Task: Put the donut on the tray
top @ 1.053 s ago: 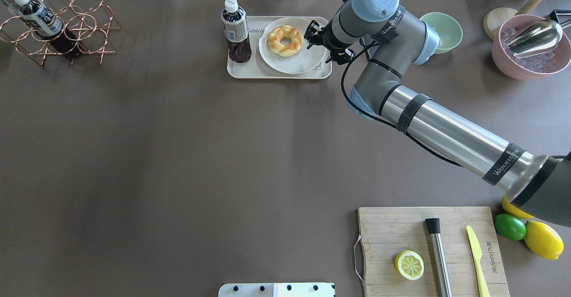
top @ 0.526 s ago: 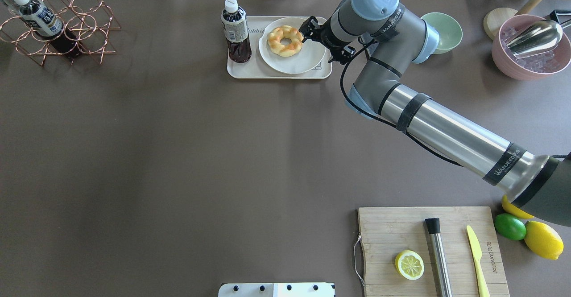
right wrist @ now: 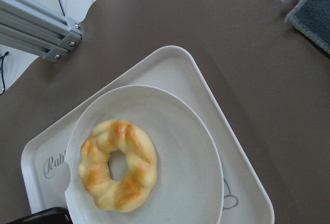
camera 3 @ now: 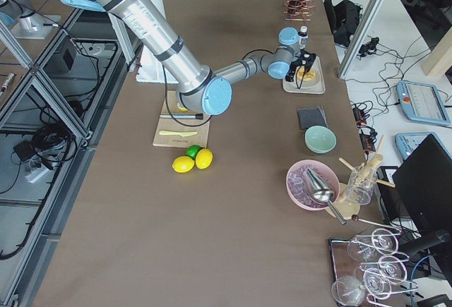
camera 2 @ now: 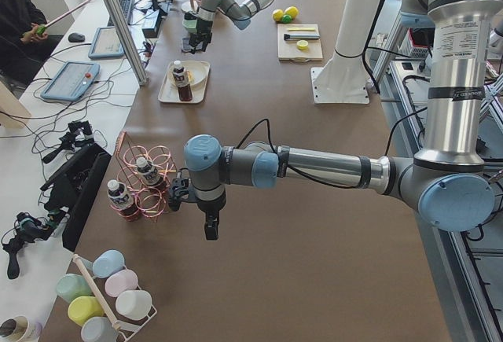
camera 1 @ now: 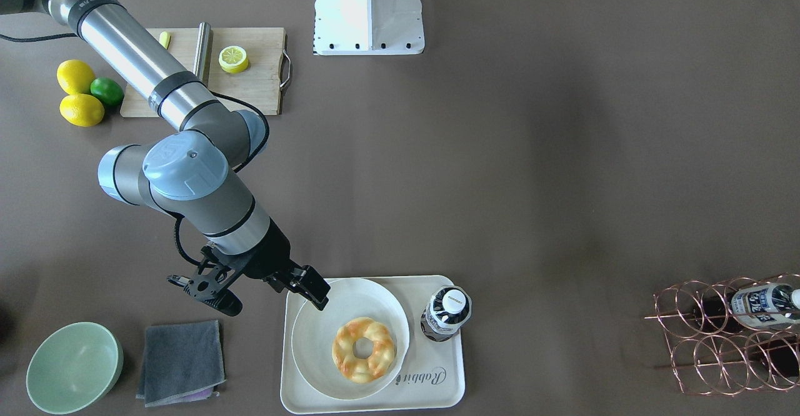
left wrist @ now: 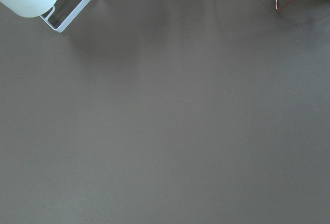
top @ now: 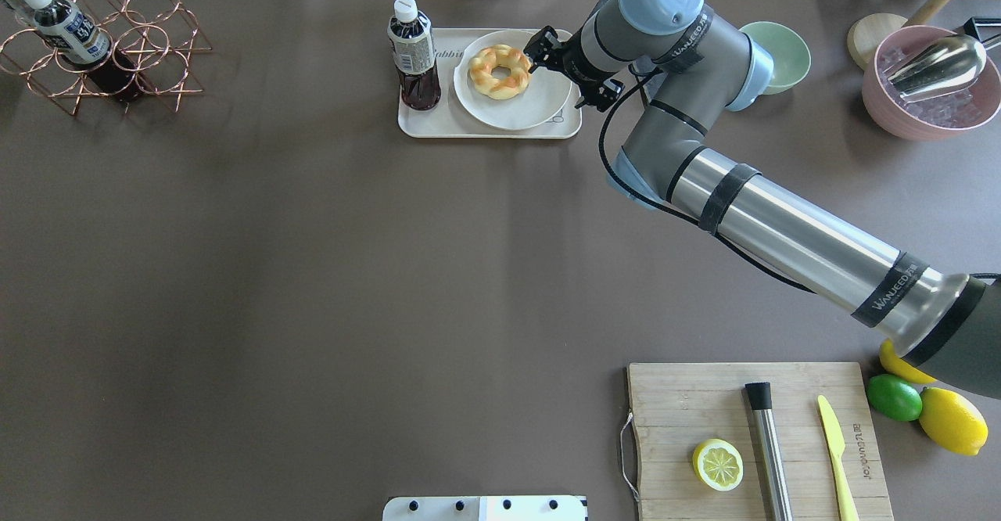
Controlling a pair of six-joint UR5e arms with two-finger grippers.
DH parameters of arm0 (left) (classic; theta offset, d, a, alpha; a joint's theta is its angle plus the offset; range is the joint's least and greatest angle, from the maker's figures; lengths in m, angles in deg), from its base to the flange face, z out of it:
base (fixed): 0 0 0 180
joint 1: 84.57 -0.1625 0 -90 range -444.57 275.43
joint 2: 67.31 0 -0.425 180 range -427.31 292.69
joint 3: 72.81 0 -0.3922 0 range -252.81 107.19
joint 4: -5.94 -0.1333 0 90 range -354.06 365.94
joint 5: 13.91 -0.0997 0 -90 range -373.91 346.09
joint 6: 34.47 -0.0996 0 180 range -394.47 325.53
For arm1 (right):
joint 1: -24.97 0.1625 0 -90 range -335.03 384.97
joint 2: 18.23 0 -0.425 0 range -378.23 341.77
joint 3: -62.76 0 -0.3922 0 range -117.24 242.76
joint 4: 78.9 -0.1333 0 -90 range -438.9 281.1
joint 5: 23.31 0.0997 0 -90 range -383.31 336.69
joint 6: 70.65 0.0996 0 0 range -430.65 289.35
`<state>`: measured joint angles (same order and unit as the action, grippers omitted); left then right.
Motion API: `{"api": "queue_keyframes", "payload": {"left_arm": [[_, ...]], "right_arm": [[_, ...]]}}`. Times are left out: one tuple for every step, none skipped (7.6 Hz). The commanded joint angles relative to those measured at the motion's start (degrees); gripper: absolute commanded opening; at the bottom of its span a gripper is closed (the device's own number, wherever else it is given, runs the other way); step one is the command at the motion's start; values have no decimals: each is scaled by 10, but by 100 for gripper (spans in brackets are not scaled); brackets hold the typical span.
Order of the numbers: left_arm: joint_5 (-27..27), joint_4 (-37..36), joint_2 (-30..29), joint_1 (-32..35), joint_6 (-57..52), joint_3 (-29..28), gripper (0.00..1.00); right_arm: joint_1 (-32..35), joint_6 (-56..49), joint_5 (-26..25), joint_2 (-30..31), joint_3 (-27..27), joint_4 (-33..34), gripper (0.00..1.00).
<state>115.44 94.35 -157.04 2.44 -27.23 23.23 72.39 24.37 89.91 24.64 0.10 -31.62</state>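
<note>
The donut [top: 499, 71], golden with orange-brown streaks, lies on a round off-white plate [top: 516, 112] that rests on the cream tray [top: 438, 125]. It also shows in the front view [camera 1: 364, 349] and the right wrist view [right wrist: 118, 165]. My right gripper [top: 566, 72] is open and empty, with its jaws spread wide. It hovers at the plate's right rim, beside the donut and apart from it. My left gripper [camera 2: 206, 220] shows only in the exterior left view, above bare table near the wire rack. I cannot tell whether it is open or shut.
A dark drink bottle [top: 413, 55] stands on the tray's left end. A green bowl [top: 778, 55] and a grey cloth [camera 1: 181, 360] lie right of the tray. A copper wire rack [top: 109, 48] is far left. A cutting board [top: 704, 404] is near right.
My right gripper has shifted slightly toward the table's far edge and closer to the donut, then nearly held still. The donut, plate and tray have not moved.
</note>
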Motion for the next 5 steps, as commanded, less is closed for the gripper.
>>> {"api": "queue_keyframes", "payload": {"left_arm": [[-1,0,1,0,0,1,98],[-1,-1,1,3,0,1,98],[-1,-1,6,13,0,10,98],[-1,-1,10,14,0,15,98],[-1,-2,10,14,0,14,98]], "right_arm": [[45,-7,60,89,-133,0,100],[69,-26,82,143,-198,1,100],[78,-67,82,215,-264,3,100],[87,-132,82,283,-308,3,100],[100,-194,82,335,-333,4,100]]}}
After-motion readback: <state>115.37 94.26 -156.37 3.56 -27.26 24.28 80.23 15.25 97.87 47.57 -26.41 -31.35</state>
